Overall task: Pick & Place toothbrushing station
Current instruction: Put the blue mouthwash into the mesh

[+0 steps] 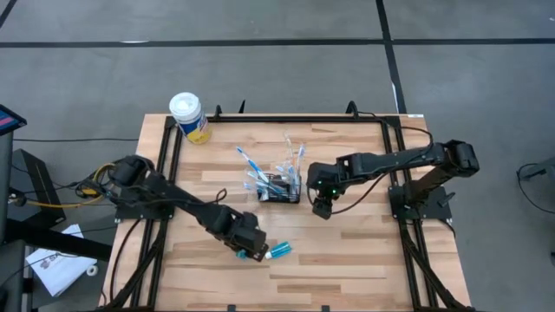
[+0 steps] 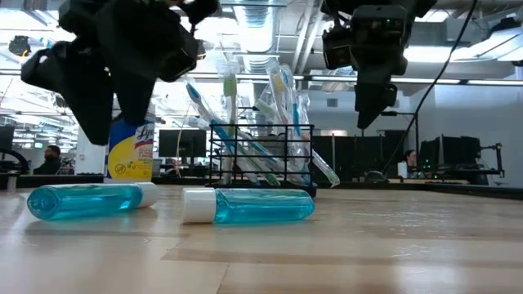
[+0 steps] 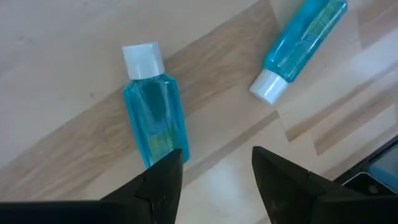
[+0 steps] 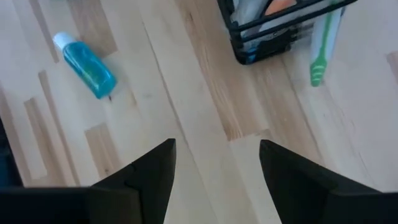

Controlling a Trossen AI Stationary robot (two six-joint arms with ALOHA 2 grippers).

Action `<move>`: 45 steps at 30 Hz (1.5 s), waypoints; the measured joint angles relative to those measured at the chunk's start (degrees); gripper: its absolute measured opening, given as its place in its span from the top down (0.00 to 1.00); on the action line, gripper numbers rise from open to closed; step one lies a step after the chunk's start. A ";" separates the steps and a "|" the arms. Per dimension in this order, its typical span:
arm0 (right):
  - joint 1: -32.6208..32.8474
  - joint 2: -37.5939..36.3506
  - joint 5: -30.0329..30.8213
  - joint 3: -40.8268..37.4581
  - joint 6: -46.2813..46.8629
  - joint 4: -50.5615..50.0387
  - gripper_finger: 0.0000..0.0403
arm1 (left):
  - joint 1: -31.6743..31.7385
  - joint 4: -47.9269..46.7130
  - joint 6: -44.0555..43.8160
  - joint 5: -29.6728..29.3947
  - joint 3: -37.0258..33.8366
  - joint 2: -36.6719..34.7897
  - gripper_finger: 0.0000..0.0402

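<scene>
The black wire basket stands on the table's middle, and several toothbrushes stick up out of it. Two teal tubes with white caps lie flat on the table in front of it. My left gripper hovers open above them. In the left wrist view one tube lies just ahead of one finger and the other tube farther off. My right gripper hangs open above bare table, right of the basket.
A white-lidded round canister with a yellow label stands at the table's far left corner. A green-headed toothbrush leans out over the basket's side. A black frame runs along the table's left, far and right edges. Bare wood lies near the front right.
</scene>
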 joint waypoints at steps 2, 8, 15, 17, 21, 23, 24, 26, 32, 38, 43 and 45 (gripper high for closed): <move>-0.02 0.00 0.00 0.00 -1.21 -0.11 0.45 | 0.19 0.07 -0.22 0.18 0.20 0.74 0.53; -0.22 -0.02 -1.13 0.00 -3.34 -0.15 0.45 | 2.81 -0.14 -0.42 1.59 0.20 3.44 0.53; -0.22 -0.02 -1.54 0.00 -4.13 -0.14 0.45 | 4.13 -5.20 -0.26 3.04 0.17 3.51 0.53; -0.22 -0.02 -1.56 0.00 -4.13 -0.12 0.45 | 3.84 -5.28 -0.26 3.03 0.17 3.45 0.53; -0.22 -0.02 -1.56 0.00 -4.26 -0.10 0.45 | 3.48 -5.07 -0.26 3.05 0.17 3.64 0.53; -0.22 -0.02 -1.56 0.00 -4.26 -0.10 0.45 | 3.45 -5.04 -0.14 3.07 0.17 3.69 0.53; -0.22 -0.02 -1.56 0.00 -4.26 -0.10 0.45 | 3.45 -4.70 -0.07 3.21 0.17 3.69 0.53; -0.22 -0.02 -1.56 0.00 -4.24 -0.10 0.45 | 3.46 -3.81 0.24 4.42 0.17 3.69 0.53; -0.24 -0.02 -1.56 0.00 -4.20 -0.10 0.46 | 2.57 1.29 0.75 3.54 0.17 3.69 0.55; -0.70 -0.02 -1.56 0.02 -3.61 -0.10 0.47 | 2.45 1.86 0.61 3.18 -0.14 3.69 0.45; -0.70 -0.01 -1.56 0.02 -3.62 -0.10 0.47 | 2.45 1.27 0.23 3.19 -1.69 3.69 0.31; -0.70 -0.02 -1.56 0.02 -3.63 -0.10 0.47 | 2.45 1.21 0.13 3.62 -2.12 3.69 0.27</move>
